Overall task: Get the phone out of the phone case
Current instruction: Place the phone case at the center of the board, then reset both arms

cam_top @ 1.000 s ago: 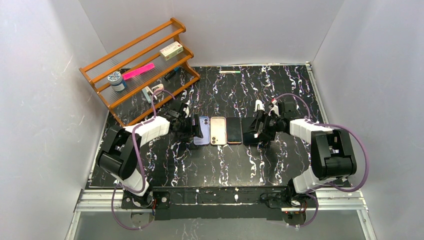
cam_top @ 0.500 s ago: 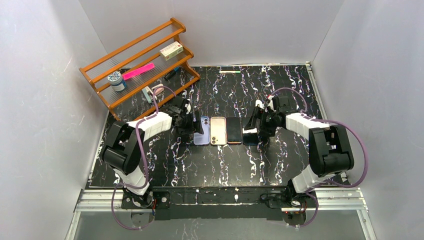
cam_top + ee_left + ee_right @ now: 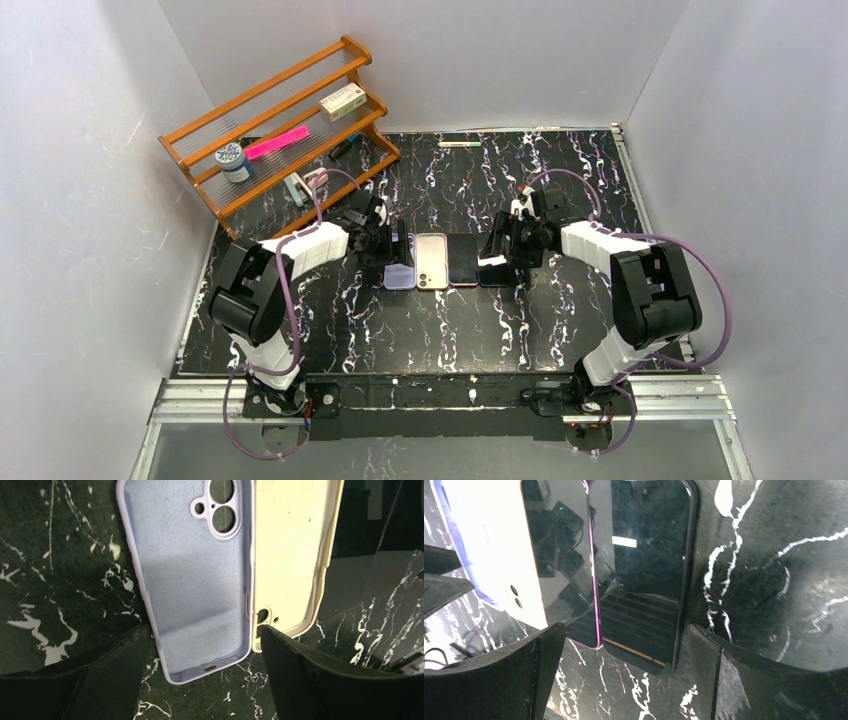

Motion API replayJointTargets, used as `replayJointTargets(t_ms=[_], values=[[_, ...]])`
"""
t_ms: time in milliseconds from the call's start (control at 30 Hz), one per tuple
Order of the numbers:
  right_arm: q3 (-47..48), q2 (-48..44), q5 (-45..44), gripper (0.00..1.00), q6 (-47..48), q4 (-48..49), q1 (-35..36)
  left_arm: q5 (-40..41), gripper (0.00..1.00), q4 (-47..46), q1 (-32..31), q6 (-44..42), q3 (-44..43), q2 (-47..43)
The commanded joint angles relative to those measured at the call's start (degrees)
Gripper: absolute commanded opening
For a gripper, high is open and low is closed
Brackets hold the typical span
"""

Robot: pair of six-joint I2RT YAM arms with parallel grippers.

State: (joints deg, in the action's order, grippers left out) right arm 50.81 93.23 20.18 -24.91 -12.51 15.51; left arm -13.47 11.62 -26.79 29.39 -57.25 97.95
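Observation:
Four flat items lie side by side mid-table. An empty lavender case (image 3: 400, 268) (image 3: 192, 575) is leftmost, then an empty cream case (image 3: 432, 262) (image 3: 292, 550), a magenta-edged phone (image 3: 463, 262) (image 3: 561, 565) and a black-cased phone (image 3: 493, 270) (image 3: 649, 565), both screen up. My left gripper (image 3: 393, 248) (image 3: 205, 680) is open and low, straddling the lavender case's end; one fingertip (image 3: 300, 665) covers the cream case's corner. My right gripper (image 3: 500, 250) (image 3: 624, 675) is open, its fingers on either side of the two phones' ends, holding nothing.
An orange wooden rack (image 3: 280, 130) stands at the back left, holding a jar, a pink item and a small box. A pen (image 3: 458, 144) lies near the back edge. White walls enclose the black marbled table (image 3: 430, 330).
Both grippers have moved slightly inward along the row, the left one rightward over the lavender case, the right one leftward over the black phone. Both stay open.

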Motion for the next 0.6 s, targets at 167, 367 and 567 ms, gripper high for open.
replayJointTargets(t_ms=[167, 367, 567], values=[[2.8, -16.7, -13.9, 0.99, 4.8, -6.5, 0.2, 14.6, 0.89, 10.1, 0.2, -1.0, -0.2, -13.7], [3.9, -32.0, -27.0, 0.99, 6.0, -8.2, -0.1, 31.0, 0.98, 17.1, 1.7, -2.1, -1.9, -29.1], [6.3, -42.0, -36.2, 0.99, 9.4, -7.4, -0.2, 45.0, 0.98, 20.3, 1.9, -6.1, -6.7, -42.0]])
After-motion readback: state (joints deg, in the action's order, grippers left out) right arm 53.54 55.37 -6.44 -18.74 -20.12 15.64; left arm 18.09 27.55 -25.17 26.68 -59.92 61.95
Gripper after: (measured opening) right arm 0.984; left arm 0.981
